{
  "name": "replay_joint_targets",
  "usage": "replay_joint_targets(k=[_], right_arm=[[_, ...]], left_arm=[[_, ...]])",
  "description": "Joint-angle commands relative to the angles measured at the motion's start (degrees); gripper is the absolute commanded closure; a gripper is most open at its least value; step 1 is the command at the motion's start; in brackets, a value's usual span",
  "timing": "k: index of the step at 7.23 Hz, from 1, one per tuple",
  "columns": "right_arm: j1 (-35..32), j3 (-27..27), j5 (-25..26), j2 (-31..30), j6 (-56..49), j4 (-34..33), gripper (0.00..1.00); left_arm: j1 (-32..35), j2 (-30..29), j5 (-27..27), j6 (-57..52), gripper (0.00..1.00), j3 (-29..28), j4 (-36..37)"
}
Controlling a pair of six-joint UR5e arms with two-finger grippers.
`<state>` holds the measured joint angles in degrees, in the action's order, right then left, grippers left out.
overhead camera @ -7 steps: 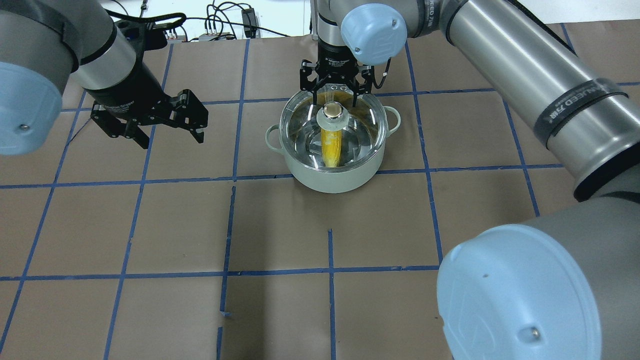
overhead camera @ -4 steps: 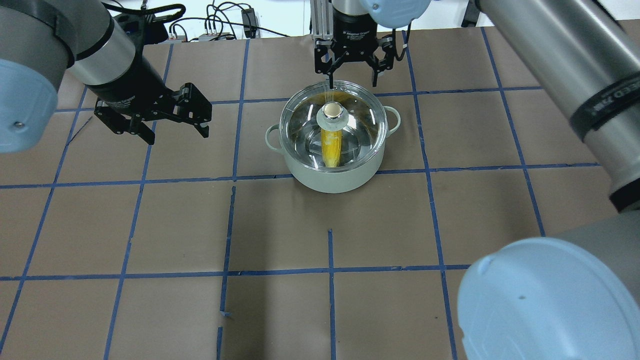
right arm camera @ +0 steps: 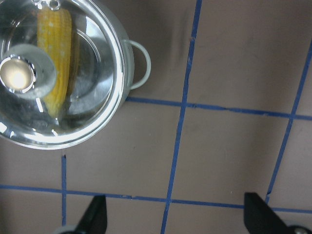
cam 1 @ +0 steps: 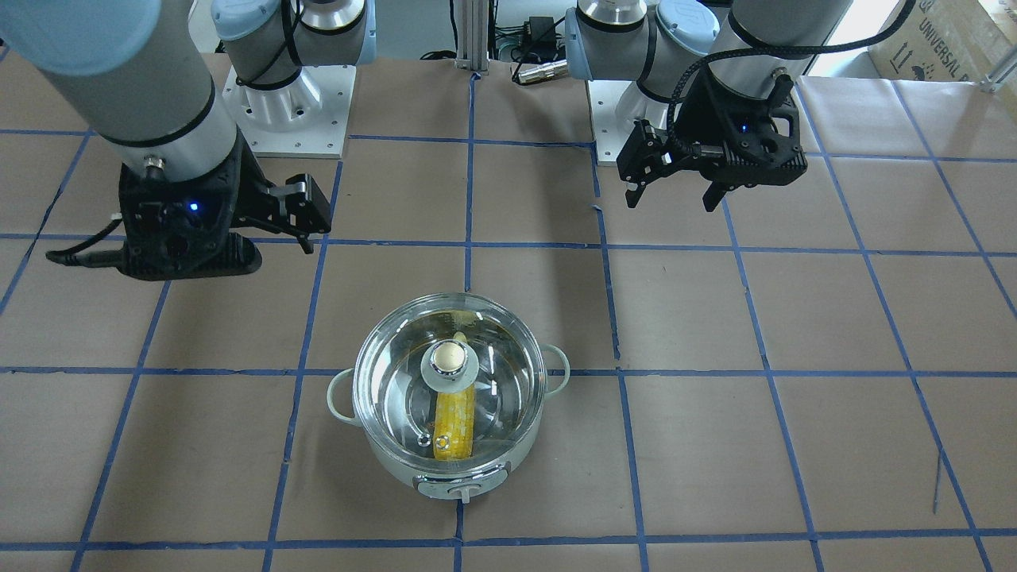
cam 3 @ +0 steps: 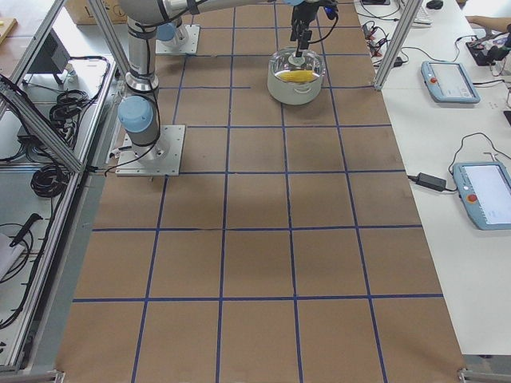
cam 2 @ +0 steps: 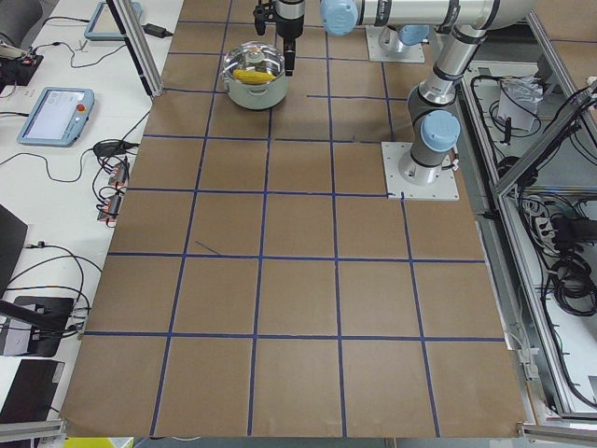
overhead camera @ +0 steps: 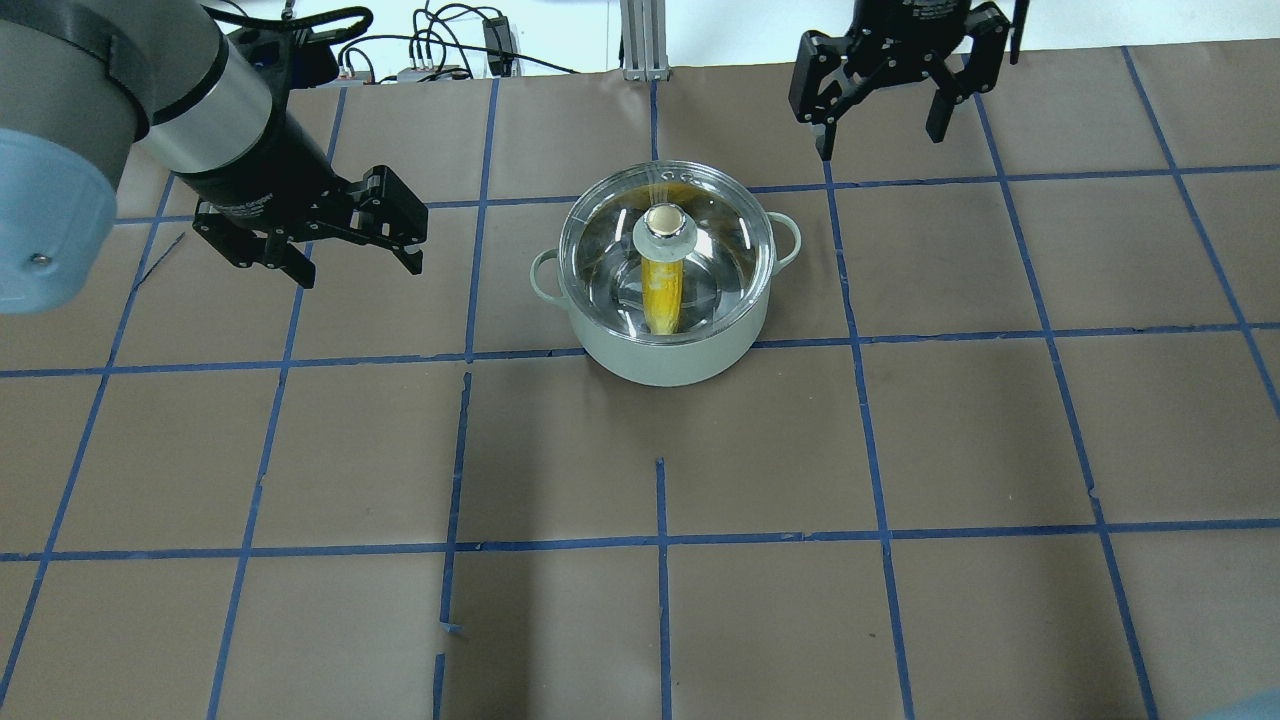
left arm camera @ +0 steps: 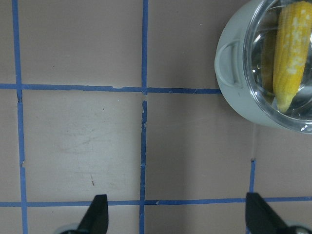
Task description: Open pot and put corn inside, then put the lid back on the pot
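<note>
Both grippers hung empty, holding nothing.

From across the table, the left gripper (cam 1: 671,197) hovered at far right, its fingers spread, well apart from the pot (cam 1: 433,481) standing near the middle of the table (cam 1: 794,445). The lid (cam 1: 493,373) sat on the pot, with the corn (cam 1: 454,425) lying inside under the glass. That lid looked rigid, smooth and breakable; its ball knob (cam 1: 450,357) seemed the one sound place to grip.

From overhead, the right gripper (overhead camera: 882,140) hovered beyond the pot, to its right, fingers wide apart. The pot was pale mint-white, with small loop handles (overhead camera: 543,276).

From the left wrist, the corn showed yellow, tapered and rowed with kernels; it looked light and stiff.

From the right wrist, the knob shone beige and metallic.

From both table ends, the pot appeared small and far off.
</note>
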<state>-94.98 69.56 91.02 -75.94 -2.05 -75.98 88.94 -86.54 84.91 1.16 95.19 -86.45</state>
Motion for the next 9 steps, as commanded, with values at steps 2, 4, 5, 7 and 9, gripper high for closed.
replay_joint_targets(k=[2,4,5,7,9], right_arm=[[0.59,12.40,-0.67,-9.03,-0.15,-7.19,0.00],[1.64,13.40,-1.55,-9.05,-0.07,-11.64,0.00],[2.34,13.58,-1.29,-9.05,-0.23,-11.56,0.00],[2.61,14.11,-0.76,-9.05,-1.11,-10.68,0.00],[2.44,14.37,-0.85,-9.05,-1.12,-10.59,0.00]], left_arm=[[0.00,0.58,0.43,-0.46,0.00,0.52,0.06],[-0.44,0.85,1.74,-4.04,0.00,0.52,0.05],[-0.53,1.03,1.84,-4.50,0.00,0.52,0.05],[-0.61,1.03,1.84,-4.50,0.00,0.70,-0.03],[-0.61,1.55,1.75,-4.41,0.00,2.27,0.75]])
